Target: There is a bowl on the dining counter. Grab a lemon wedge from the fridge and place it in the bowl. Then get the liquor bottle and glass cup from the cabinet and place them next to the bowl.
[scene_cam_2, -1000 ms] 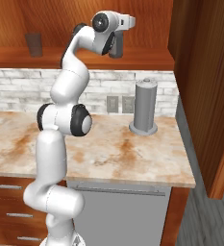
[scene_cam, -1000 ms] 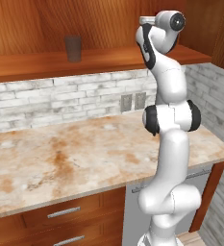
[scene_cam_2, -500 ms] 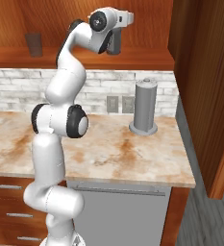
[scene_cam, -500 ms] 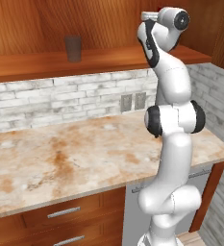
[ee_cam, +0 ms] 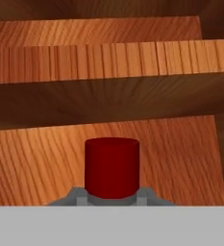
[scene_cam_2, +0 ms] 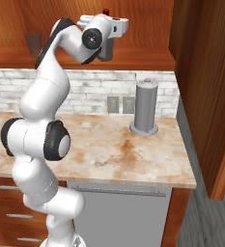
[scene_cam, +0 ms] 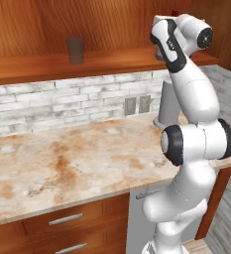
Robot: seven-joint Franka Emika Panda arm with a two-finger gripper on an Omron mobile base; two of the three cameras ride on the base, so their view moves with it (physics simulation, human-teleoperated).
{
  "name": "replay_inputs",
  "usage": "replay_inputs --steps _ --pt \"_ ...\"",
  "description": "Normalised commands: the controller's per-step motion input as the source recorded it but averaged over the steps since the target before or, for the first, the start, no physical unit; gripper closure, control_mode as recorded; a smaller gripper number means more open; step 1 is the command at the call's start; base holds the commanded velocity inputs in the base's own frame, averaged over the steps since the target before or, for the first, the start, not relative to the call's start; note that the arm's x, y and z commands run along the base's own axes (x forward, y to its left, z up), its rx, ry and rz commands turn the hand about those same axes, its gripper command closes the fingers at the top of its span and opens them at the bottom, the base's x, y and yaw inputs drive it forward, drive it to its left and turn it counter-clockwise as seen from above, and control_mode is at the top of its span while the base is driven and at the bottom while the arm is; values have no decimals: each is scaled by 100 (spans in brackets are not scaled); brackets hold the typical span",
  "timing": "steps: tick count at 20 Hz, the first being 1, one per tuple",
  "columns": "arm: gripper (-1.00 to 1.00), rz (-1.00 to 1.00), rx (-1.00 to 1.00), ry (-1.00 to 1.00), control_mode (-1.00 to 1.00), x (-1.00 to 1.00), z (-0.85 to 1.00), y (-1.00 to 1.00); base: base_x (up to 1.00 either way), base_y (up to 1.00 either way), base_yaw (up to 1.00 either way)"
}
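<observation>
My gripper (ee_cam: 111, 201) is shut on the liquor bottle just below its red cap (ee_cam: 112, 166). The hand is level and faces into the wooden cabinet. In the right base view the gripper (scene_cam_2: 107, 26) hangs in front of the cabinet shelf (scene_cam_2: 143, 58). The bottle's red cap (scene_cam_2: 105, 10) pokes out above the hand and its dark body (scene_cam_2: 106, 49) hangs below. From the left base view only the cap (scene_cam: 175, 12) peeks over the arm. The grey glass cup (scene_cam: 75, 49) stands upright on the shelf to the left, well apart from the hand, and the right base view shows the cup (scene_cam_2: 33, 44) beyond the arm.
A grey cylindrical holder (scene_cam_2: 145, 108) stands on the marble counter (scene_cam_2: 133, 154) near the back wall, below the hand. Wall outlets (scene_cam_2: 121, 103) sit beside it. A tall wooden panel (scene_cam_2: 205, 77) closes the right side. Drawers (scene_cam: 62, 221) lie under the counter.
The hand has come down a little and drawn back from the cabinet with the bottle still in its grip. The glass cup has not moved.
</observation>
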Motion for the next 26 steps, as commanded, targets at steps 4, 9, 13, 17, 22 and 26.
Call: replay_inputs --steps 4,9,13,17,22,26 --pt "100 6 0 8 -100 -100 1 12 0 0 0" --pt "100 5 0 13 -100 -100 3 18 0 0 0" --pt "100 9 0 11 -100 -100 7 24 0 0 0" --pt "100 12 0 11 -100 -100 10 40 0 0 0" --pt "100 14 -2 14 -100 -95 -4 54 0 0 0" --pt "100 17 -2 13 -100 -66 -44 60 0 0 0"
